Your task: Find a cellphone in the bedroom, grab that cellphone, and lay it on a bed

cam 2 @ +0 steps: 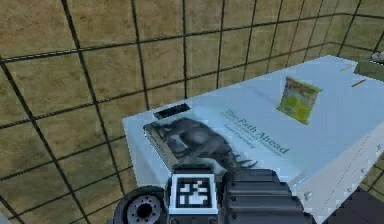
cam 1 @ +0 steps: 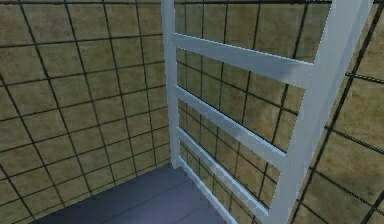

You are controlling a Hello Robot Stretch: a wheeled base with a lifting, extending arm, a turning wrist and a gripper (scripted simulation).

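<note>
A dark slab [cam 2: 170, 110], perhaps the cellphone, lies at the bench [cam 2: 335, 125] top's left edge; a nudge could topple it. Jaws' state: cannot tell.

A white worktop [cam 2: 335, 150] spans centre to three o'clock before a tan tiled wall [cam 2: 90, 70]. On it lie a large book [cam 2: 225, 140], a small dark slab [cam 2: 170, 109] at the book's ten o'clock, and a yellow packet [cam 2: 298, 98]. At six o'clock are a white marker square [cam 2: 195, 193] and the dark hand [cam 2: 145, 206].

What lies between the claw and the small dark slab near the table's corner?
In the arm side view, a large printed sheet with a dark picture lies flat on the table, between the claw and the slab.
</note>
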